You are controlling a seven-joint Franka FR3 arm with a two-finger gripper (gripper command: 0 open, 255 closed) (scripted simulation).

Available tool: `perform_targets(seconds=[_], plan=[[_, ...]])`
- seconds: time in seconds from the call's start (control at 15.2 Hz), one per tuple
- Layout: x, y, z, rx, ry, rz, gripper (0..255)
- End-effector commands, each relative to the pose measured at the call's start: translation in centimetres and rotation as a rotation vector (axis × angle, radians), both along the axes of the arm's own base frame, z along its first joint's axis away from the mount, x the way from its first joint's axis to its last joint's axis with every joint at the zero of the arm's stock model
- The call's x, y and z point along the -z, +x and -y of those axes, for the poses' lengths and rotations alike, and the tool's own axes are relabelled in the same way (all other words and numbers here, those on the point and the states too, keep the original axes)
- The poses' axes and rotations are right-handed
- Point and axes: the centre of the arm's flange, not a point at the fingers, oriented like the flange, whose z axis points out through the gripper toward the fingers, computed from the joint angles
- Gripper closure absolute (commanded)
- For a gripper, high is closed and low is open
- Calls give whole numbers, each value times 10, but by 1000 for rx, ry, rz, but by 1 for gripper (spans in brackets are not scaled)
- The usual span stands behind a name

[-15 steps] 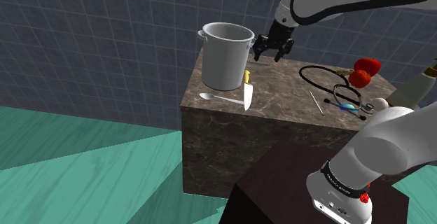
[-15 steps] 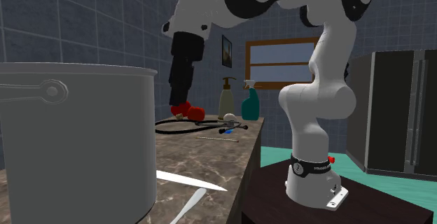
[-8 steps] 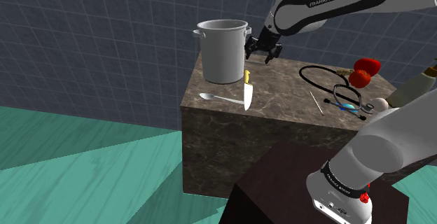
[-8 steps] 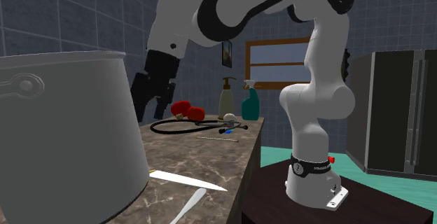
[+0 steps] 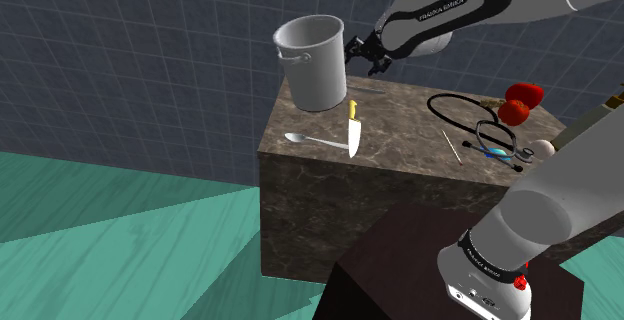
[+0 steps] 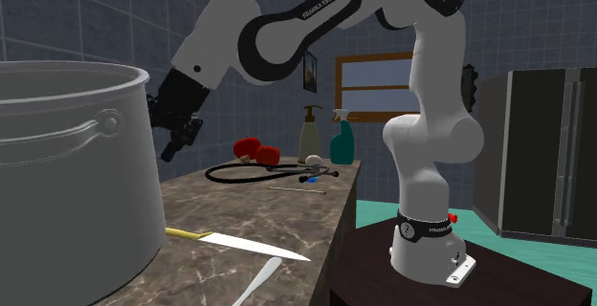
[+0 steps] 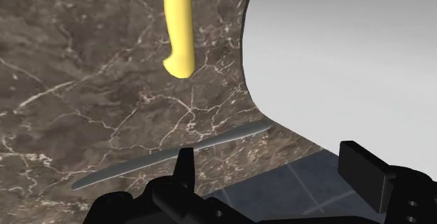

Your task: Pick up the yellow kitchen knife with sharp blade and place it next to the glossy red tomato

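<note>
Knife lies ungrasped beside the pot, so lower your gripper, fingers apart, onto its yellow handle.

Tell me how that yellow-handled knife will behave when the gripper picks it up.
The knife is likely stiff: its blade lies straight and flat on the marble counter. It sits low, so the gripper may slip on the thin blade; the thicker yellow handle looks the surer hold. Gripped there, the blade end might tip down.
</note>
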Motion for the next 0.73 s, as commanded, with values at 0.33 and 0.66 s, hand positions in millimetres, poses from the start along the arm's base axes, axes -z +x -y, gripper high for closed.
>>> perform_targets(seconds=[0.33, 0.66], plan=[[49, -46, -61, 35, -87, -71, 0], [17, -46, -66, 24, -90, 155, 0]])
